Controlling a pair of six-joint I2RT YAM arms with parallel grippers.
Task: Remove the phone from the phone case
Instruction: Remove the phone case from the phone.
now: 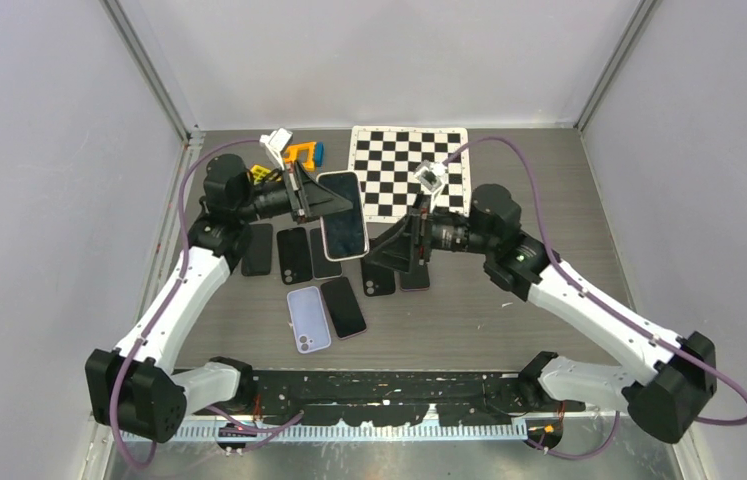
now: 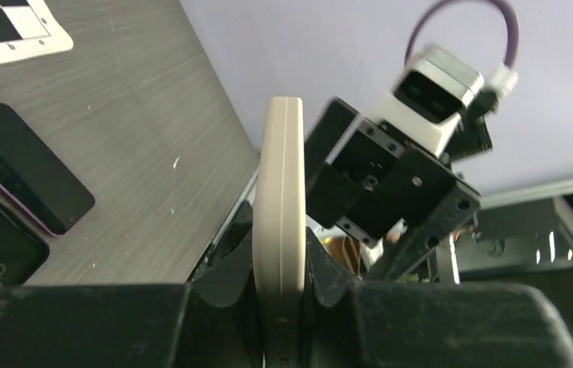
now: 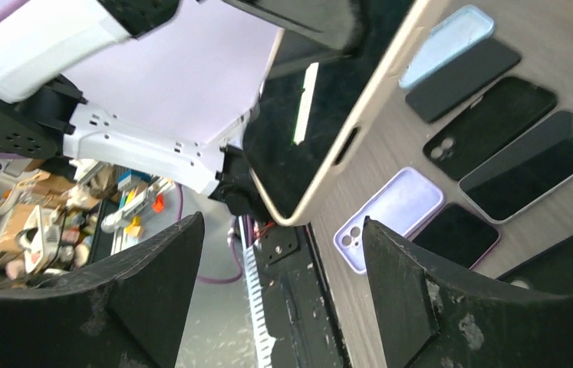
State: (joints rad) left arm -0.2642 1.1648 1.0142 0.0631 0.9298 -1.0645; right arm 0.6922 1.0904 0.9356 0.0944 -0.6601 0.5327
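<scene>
Two arms meet over the middle of the grey wood-grain table (image 1: 469, 320). My left gripper (image 1: 309, 200) is pinched narrow on the left edge of the cream-coloured phone case (image 1: 341, 215). It holds the case off the table with the dark-screened phone (image 1: 343, 222) seated in it, screen up. From the left wrist I see the case edge-on, squeezed between both pads. My right gripper (image 1: 389, 250) stands spread wide just beside the case's near right corner, gripping nothing; I cannot tell whether a finger touches it. Below on the table lies a row of black phones (image 1: 294, 255), with a lavender phone case (image 1: 307, 318) and another black phone (image 1: 344, 307) nearer me. At the far side I see a black-and-white checkerboard mat (image 1: 409, 170) and an orange toy block (image 1: 301, 153).
</scene>
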